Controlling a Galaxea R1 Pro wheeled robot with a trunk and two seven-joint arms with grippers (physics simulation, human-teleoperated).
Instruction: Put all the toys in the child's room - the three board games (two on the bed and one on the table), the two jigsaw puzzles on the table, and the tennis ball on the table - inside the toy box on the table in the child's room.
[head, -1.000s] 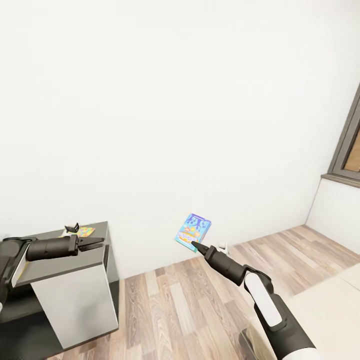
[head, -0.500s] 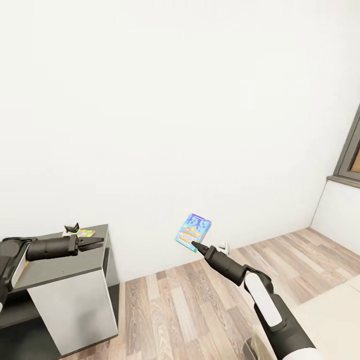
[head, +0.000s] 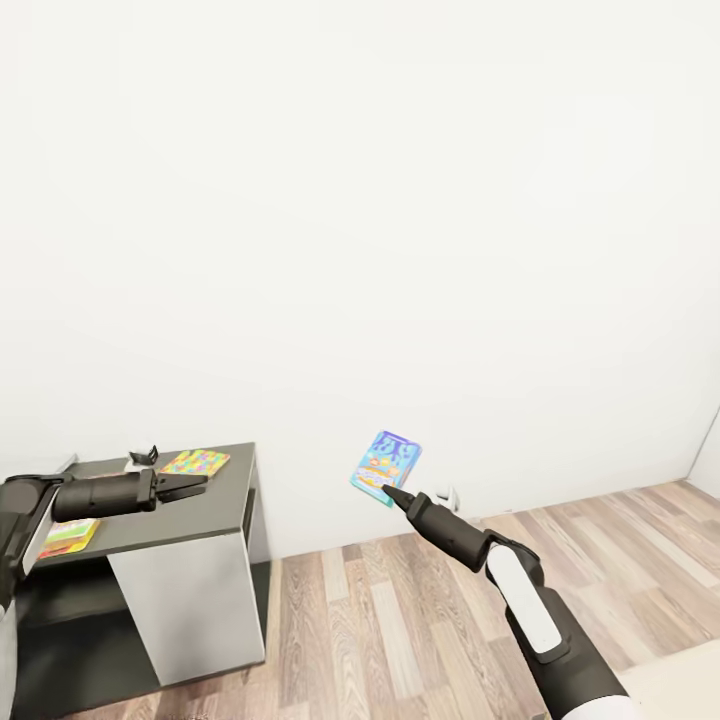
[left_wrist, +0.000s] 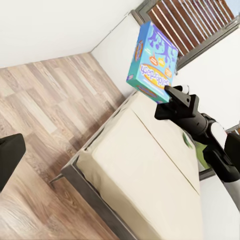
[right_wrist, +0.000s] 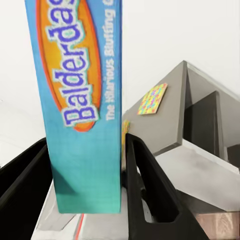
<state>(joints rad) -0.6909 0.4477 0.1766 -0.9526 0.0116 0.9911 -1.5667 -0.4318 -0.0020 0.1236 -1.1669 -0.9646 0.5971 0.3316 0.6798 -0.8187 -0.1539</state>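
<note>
Your right tool (head: 388, 492) is clamped on a blue board game (head: 386, 467), held upright in the air in front of the white wall, above the wood-plank floor (head: 400, 620). The right wrist view reads the box edge (right_wrist: 82, 100) as "Balderdash," pinched between both black fingers (right_wrist: 145, 195). Your left tool (head: 190, 485) hovers over the dark desk (head: 190, 515), its fingers wide apart and holding nothing. One jigsaw puzzle (head: 196, 462) lies flat on the desk near the wall, and a colourful box (head: 68, 536) shows under your left arm. The left wrist view adds the beige bed (left_wrist: 150, 175) below the held game (left_wrist: 152, 62).
</note>
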